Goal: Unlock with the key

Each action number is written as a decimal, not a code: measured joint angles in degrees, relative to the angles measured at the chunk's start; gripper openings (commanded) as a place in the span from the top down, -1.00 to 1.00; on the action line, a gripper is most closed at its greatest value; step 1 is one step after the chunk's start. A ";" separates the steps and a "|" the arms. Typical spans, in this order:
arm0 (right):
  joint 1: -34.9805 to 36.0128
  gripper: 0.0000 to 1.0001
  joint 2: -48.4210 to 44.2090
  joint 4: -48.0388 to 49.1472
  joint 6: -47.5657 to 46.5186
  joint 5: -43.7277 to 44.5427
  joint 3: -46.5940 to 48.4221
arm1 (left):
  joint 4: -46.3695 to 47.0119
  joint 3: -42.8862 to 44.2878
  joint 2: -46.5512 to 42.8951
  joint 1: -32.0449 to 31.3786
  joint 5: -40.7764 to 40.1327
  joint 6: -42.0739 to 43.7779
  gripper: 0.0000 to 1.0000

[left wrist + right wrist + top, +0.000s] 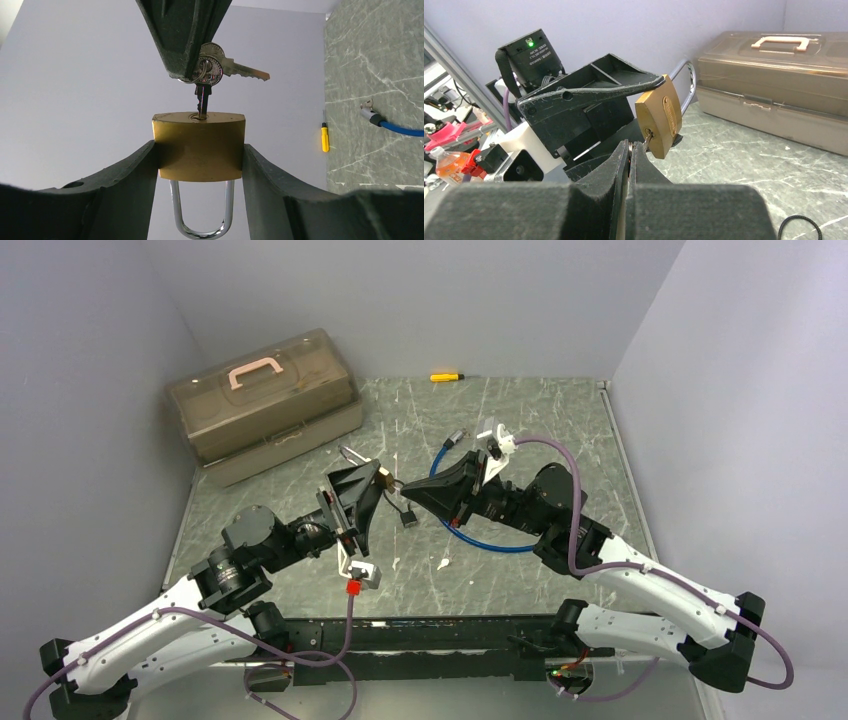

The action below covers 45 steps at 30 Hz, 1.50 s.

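Hard, likely heavy padlock (199, 147) gripped by its sides in left jaws. Thin key (202, 102) pinched at head in right jaws

Pale lilac walls (400, 300), green marbled tabletop (560, 430)

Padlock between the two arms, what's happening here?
The left gripper clamps the brass padlock by its body. The right gripper is shut on the key, whose blade sits in the keyhole. A spare key dangles from the ring. The shackle looks seated on both sides, so not unlocked yet.
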 measured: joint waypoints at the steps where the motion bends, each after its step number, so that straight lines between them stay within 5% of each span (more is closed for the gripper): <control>1: 0.00 1.00 0.00 0.02 0.04 0.00 0.00 | -0.02 0.00 0.00 0.00 0.00 0.13 1.00; 30: -1.31 1.00 6.58 -0.92 -0.98 -0.98 3.82 | -1.27 -0.11 1.22 0.46 -2.97 1.38 1.00; 34: -1.49 0.42 8.83 -3.89 -2.54 -2.08 7.26 | -2.03 -0.11 0.33 0.68 -4.17 1.33 1.00; 45: -1.36 -0.21 7.43 -20.76 -10.95 0.37 13.81 | -2.62 -0.26 -0.63 0.26 -0.72 0.90 1.00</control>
